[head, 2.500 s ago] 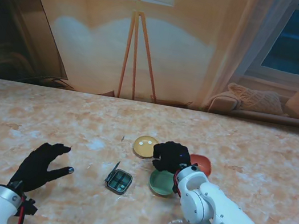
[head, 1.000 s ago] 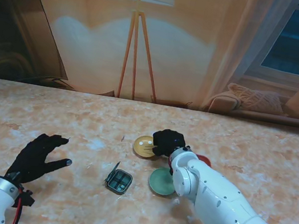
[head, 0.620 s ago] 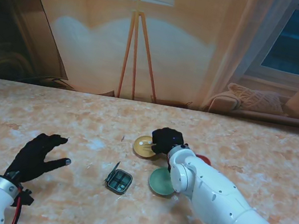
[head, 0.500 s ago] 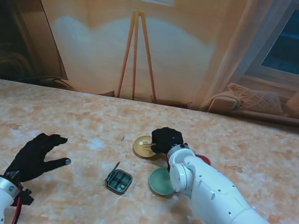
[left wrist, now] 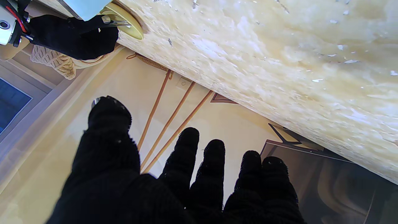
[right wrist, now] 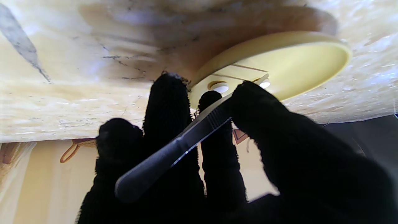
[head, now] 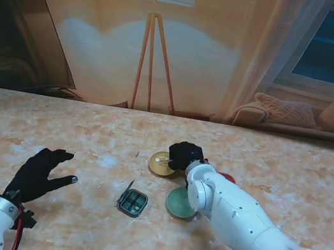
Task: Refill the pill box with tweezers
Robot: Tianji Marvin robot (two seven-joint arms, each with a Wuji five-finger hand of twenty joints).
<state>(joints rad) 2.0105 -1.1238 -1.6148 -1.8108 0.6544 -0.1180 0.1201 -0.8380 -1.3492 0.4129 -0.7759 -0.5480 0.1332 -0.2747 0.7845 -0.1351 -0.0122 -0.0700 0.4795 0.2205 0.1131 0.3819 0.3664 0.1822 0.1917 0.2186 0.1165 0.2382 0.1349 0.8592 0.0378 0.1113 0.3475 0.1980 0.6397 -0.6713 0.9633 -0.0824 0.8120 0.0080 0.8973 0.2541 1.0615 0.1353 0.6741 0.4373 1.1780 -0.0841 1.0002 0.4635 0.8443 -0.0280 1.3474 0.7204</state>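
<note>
Marbled beige surface (head: pixel 101 133) is seen carrying the open pill box (head: pixel 133 202), nearer than the yellow dish (head: pixel 160 163). Tweezers (right wrist: pixel 174 149) are clamped in the right hand (head: pixel 185 155), tips over white pills (right wrist: pixel 219 86) in that dish. One pill should be pinched gently and lifted level. The left hand (head: pixel 38 175) is held spread apart, empty.

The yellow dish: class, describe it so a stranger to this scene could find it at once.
On the marbled tabletop, find the cluster of three round dishes near the middle. The shallow yellow dish is the leftmost one, under the black-gloved right hand holding metal tweezers. Unlike the green dish, it holds small white pills.
</note>
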